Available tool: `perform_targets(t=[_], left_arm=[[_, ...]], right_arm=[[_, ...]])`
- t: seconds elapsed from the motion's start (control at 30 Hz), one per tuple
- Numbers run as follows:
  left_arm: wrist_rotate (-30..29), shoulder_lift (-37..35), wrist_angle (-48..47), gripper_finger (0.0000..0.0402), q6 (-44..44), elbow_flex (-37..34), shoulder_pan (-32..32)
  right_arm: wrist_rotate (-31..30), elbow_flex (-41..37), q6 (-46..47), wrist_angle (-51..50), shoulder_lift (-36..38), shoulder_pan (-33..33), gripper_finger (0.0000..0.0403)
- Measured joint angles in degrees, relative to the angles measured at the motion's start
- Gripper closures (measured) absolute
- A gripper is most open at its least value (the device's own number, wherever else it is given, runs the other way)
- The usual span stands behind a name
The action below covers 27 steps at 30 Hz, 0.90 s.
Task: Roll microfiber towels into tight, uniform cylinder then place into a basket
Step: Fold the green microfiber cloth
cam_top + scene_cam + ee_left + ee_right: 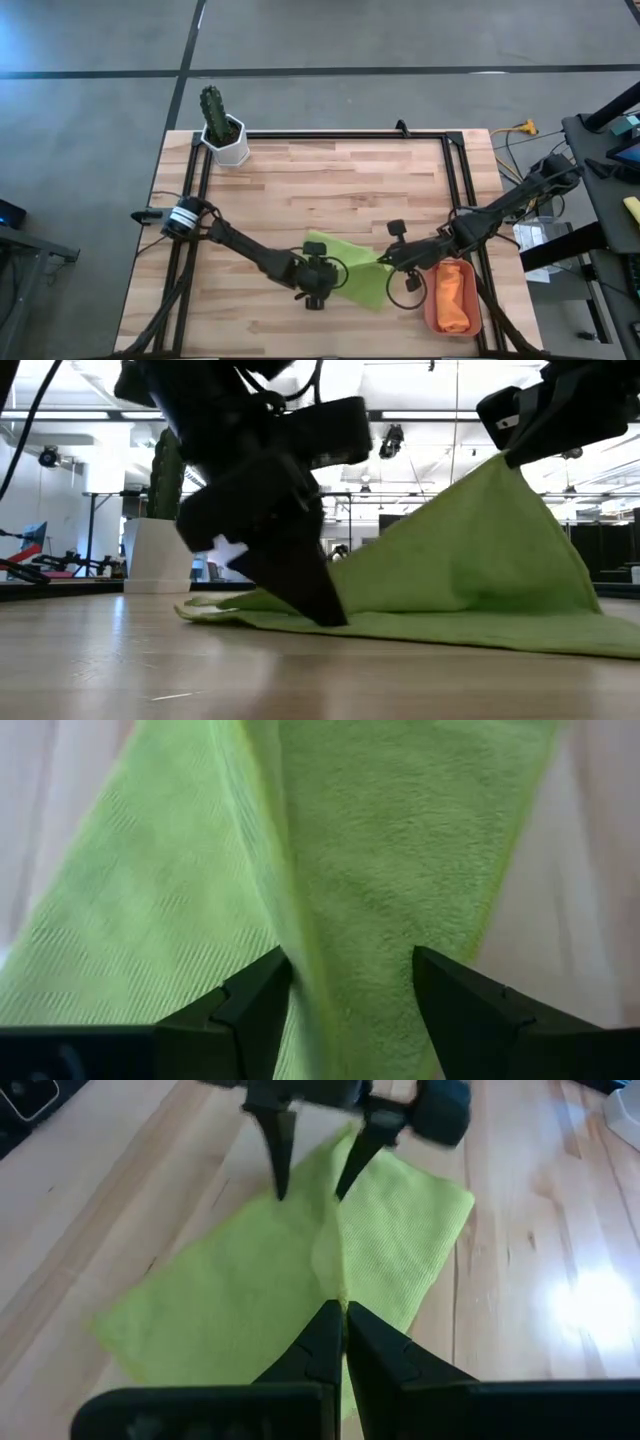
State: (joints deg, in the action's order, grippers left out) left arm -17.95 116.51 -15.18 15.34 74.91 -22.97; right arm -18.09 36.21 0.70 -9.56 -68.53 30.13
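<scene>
Lying near the front edge of the wooden table (pixel 330 190), the green towel (pixel 352 272) is a bright lime cloth with a fine woven texture, spread mostly flat but pulled up at one corner into a tent-like peak. In the low view that raised corner forms a tall slope falling away to a flat layer on the wood, with a soft crease running down from the peak. From above, the towel sits at a slant, its long axis running diagonally from the far-left corner toward the near-right one, between the two arms.

The right gripper (pixel 344 1312) is pinched shut on the lifted corner of the green towel, holding it above the table on the side toward the basket (pixel 452 297). The left gripper (pixel 350 982) stands at the opposite side of the cloth with its fingers (pixel 258 992) spread apart, straddling a raised fold in the fabric, tips down at the towel; they are not closed on it.

The basket rests just beside the towel at the front right of the table, and the orange towel (pixel 453 292) lies in it as a bunched roll, lengthwise along the basket. A cactus in a white pot (pixel 225 135) stands well apart at the far left corner.
</scene>
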Motion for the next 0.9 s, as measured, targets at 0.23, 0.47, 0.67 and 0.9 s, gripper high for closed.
perform_targets(t=[0.23, 0.47, 0.67, 0.9], left_arm=[[-2.37, -4.99, -6.21, 0.0207, 0.87, -0.06, -0.18], [-2.96, -5.84, -10.69, 0.0207, 2.4, -0.17, -0.53], [-3.06, -5.38, -22.7, 0.0207, 9.65, -0.39, -1.26], [-5.72, -5.51, -26.5, 0.0207, 14.39, -0.39, -3.2]], right_arm=[[0.0, 0.0, 0.77, -1.06, 0.89, 0.06, 0.0394], [-0.02, 0.0, 1.01, -1.18, 0.94, 0.75, 0.0394], [-0.02, 0.0, 1.67, -2.03, 0.96, 0.76, 0.0394], [-0.03, -0.06, 2.07, -2.09, 0.96, 0.76, 0.0394]])
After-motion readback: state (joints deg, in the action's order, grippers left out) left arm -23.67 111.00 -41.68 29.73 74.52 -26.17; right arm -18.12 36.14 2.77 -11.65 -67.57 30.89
